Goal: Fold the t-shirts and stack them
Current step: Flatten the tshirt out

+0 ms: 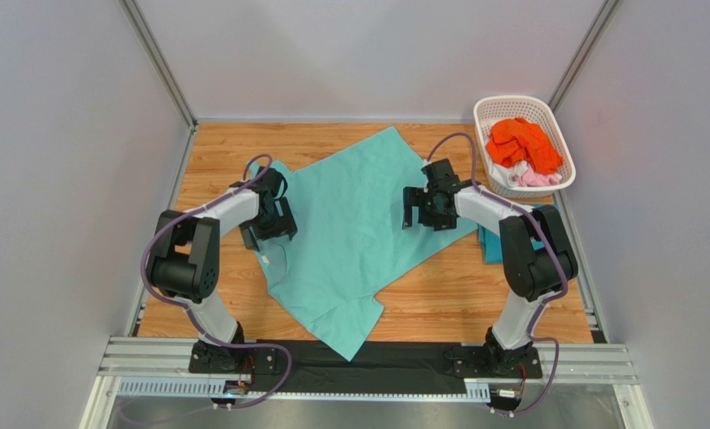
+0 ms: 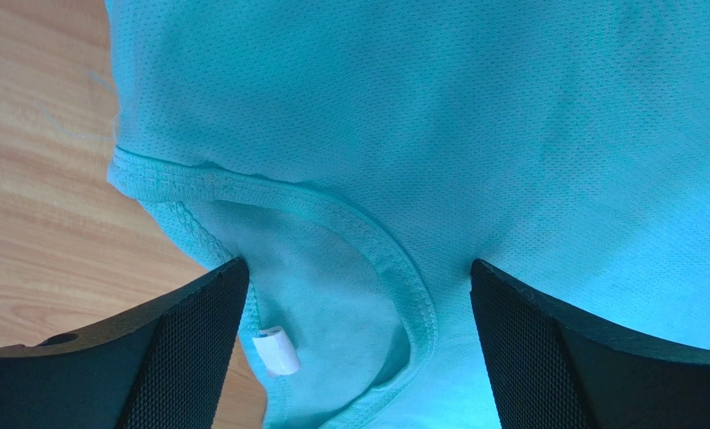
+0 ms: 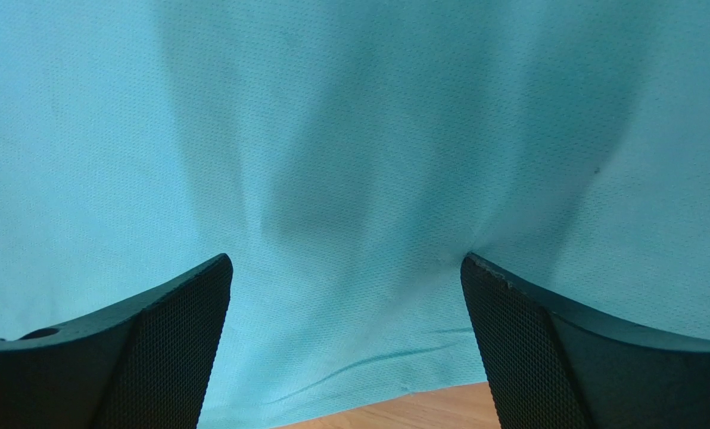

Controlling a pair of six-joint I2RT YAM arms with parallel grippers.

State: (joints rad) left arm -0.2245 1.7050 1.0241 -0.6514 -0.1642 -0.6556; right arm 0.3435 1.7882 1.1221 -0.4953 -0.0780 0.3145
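The mint green t-shirt (image 1: 359,223) lay spread flat and skewed on the table (image 1: 439,304), to the left of the basket (image 1: 484,112) and nearer my bases than it. Its ribbed collar (image 2: 367,232), with a small white label (image 2: 276,350) inside, sat on the side farthest from the basket.

My left gripper (image 1: 274,214) hovered over that collar with its jaws spread wide and nothing between them. My right gripper (image 1: 421,210) hung over the shirt's basket-side edge, jaws equally wide and empty, with the cloth faintly rippled beneath.

The fabric looked like thin mesh knit. I judged it light and limp, sure to sag and crease wherever it went unsupported, and not slippery. A pinch on a doubled hem or on a shoulder seam beside the collar seemed firmer than one on the open middle.

A darker teal t-shirt (image 1: 491,243) lay just nearer than the basket, half hidden by my right arm. An orange t-shirt (image 1: 520,138), a pink t-shirt (image 1: 537,179) and a white t-shirt (image 1: 503,179) were bundled inside the basket.
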